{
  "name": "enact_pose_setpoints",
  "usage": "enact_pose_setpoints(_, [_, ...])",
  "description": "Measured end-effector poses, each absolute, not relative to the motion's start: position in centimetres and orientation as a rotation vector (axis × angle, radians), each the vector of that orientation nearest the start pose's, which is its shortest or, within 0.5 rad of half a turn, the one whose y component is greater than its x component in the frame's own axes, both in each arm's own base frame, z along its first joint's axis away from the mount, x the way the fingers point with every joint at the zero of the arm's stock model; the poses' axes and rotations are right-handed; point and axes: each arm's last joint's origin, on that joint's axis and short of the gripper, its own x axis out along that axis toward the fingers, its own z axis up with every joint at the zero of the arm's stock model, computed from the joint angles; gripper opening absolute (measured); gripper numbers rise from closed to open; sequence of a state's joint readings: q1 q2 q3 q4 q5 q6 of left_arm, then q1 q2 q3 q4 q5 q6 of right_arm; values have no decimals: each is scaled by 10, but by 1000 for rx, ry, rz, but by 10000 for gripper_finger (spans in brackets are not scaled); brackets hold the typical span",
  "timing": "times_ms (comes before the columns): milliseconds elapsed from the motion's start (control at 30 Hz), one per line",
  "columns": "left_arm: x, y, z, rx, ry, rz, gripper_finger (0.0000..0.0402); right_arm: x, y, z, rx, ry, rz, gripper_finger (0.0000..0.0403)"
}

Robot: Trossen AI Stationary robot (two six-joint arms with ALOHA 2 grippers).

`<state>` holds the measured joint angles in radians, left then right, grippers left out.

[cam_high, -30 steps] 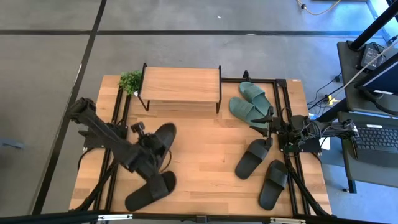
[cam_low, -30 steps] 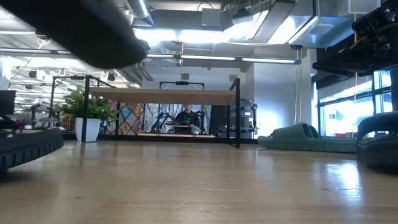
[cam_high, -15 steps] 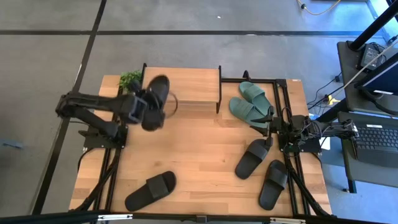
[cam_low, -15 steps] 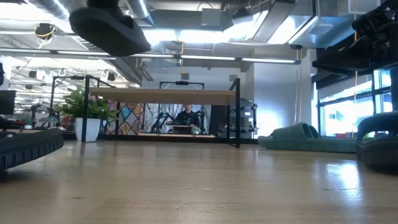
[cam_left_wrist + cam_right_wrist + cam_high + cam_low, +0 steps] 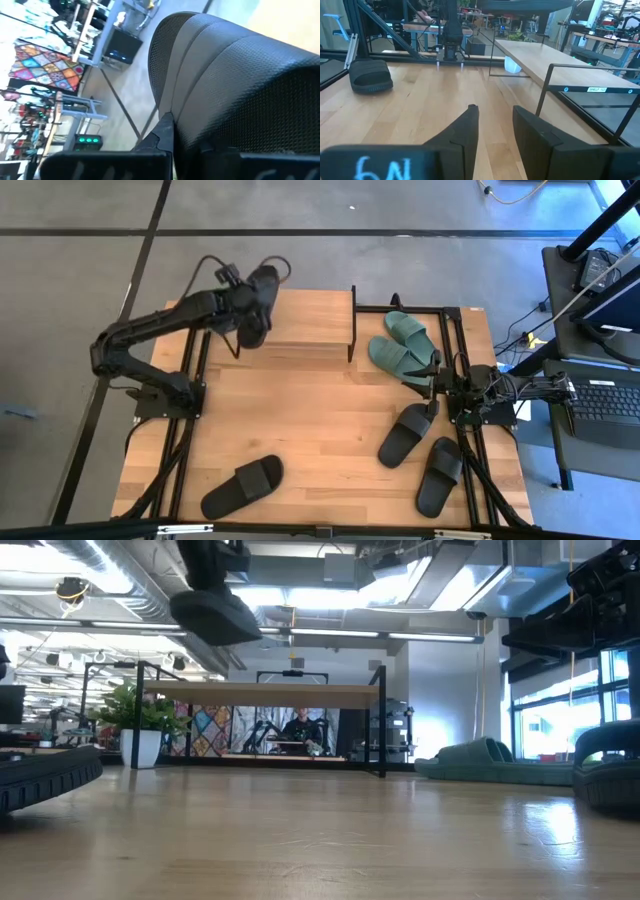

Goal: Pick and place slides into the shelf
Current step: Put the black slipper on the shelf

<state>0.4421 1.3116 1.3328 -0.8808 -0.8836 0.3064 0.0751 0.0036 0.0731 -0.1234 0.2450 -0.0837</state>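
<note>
Black slide (image 5: pixel 260 298) apparently clamped in left tool (image 5: pixel 243 302), above shelf (image 5: pixel 310 315).

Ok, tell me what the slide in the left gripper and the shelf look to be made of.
The black slide in the left gripper: apparently rubber or foam, matte, with a fine dimpled texture and moulded ridges in the left wrist view. The shelf: its top board looks like light wood with visible grain, though it could be laminate; its thin black frame looks like painted metal.

A small leafy green plant in a white pot (image 5: pixel 142 732) stands at the far-left corner of the light wooden counter (image 5: pixel 320 420).
</note>
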Motion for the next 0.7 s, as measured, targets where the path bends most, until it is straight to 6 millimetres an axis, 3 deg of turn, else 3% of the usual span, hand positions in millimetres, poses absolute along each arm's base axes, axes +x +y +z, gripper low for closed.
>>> enact_pose_setpoints(200, [214,151,349,385,1123,1050,4,92,0,176,-91,61,-167,122])
enact_pose_setpoints(333, [205,164,332,369,1189,1068,4,92,0,176,-92,61,-172,122])
enact_pose_setpoints(700, [200,181,291,410,1231,1041,4,92,-2,176,-89,63,-244,122])
